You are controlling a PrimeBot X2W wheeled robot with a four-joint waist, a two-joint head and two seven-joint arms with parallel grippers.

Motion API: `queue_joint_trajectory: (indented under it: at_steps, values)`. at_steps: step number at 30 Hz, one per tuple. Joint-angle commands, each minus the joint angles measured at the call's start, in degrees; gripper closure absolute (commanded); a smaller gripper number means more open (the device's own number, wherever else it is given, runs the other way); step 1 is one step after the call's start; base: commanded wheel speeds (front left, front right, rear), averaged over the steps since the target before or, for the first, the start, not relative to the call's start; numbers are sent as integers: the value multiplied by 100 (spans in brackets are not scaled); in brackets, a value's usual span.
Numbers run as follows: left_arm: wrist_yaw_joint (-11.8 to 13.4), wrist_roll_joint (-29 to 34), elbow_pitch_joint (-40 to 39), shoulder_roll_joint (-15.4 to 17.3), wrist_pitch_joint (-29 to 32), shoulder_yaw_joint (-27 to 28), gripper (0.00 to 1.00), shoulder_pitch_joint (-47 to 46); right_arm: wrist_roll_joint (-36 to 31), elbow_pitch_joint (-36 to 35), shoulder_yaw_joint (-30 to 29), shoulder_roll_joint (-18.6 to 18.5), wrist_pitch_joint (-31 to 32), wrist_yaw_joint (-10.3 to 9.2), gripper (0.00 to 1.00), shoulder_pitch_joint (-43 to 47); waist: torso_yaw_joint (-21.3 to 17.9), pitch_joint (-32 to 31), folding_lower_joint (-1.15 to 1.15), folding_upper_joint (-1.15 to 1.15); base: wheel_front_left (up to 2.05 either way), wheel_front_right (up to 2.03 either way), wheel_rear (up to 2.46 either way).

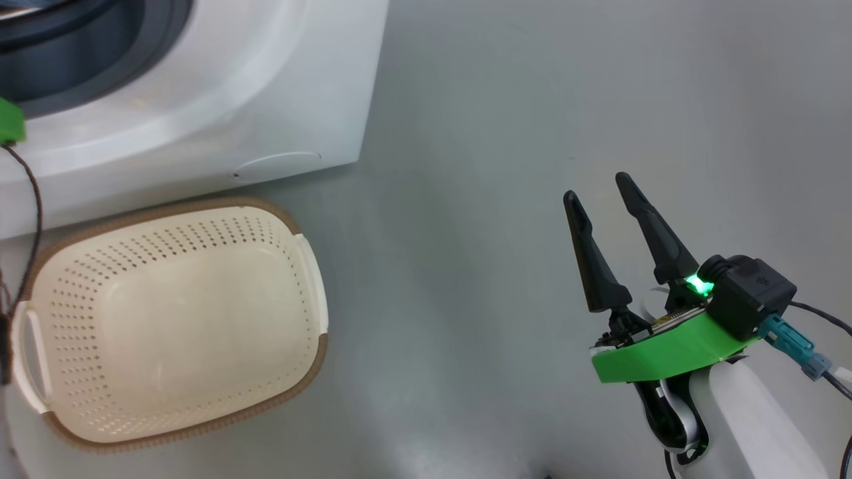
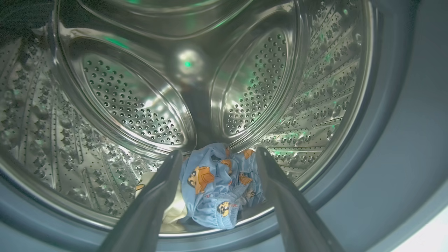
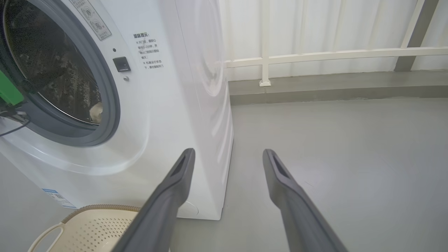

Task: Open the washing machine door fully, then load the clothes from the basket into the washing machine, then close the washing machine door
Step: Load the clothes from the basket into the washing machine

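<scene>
The white washing machine (image 1: 266, 86) stands at the upper left with its mouth uncovered; the washing machine door is out of view. My left gripper (image 2: 218, 152) reaches into the steel drum (image 2: 133, 101), open. The light blue clothes (image 2: 217, 185) with orange animals lie loose on the drum's bottom near the front rim, between and beyond the spread fingers. The cream basket (image 1: 173, 319) sits on the floor before the machine with nothing in it, and its rim also shows in the right wrist view (image 3: 91, 224). My right gripper (image 1: 606, 189) hovers open over the floor, right of the basket.
The grey rubber ring (image 3: 105, 105) frames the drum mouth, where the left arm's green part (image 3: 8, 91) shows. A round flap (image 1: 279, 166) sits low on the machine. A white railing (image 3: 315, 56) and a raised kerb (image 3: 332, 91) run behind the grey floor (image 1: 499, 199).
</scene>
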Motion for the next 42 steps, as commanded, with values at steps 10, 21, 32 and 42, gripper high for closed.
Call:
queue_joint_trajectory:
  at_steps: [10, 21, 32, 42]
  values:
    - [-54, 500, -1201, -259, -35, 731, 0, 1218, -40, -71, 1, -188, -46, 25, 0, 96, 251, -462, 0, 0, 0, 0, 0]
    - [-141, 940, -1803, -754, -36, 1067, 0, 2351, -28, 32, -65, -380, -46, 25, 0, 372, 458, -1038, 0, 0, 0, 0, 0]
    - [-197, 1147, -2293, -1190, -36, 1224, 0, 3593, 24, 159, -170, -559, -46, 25, 0, 826, 679, -1747, 0, 0, 0, 0, 0]
    - [-206, 1204, -2671, -1435, -36, 1294, 0, 4566, 58, 177, -407, -700, -46, 25, 0, 1398, 876, -2355, 0, 0, 0, 0, 0]
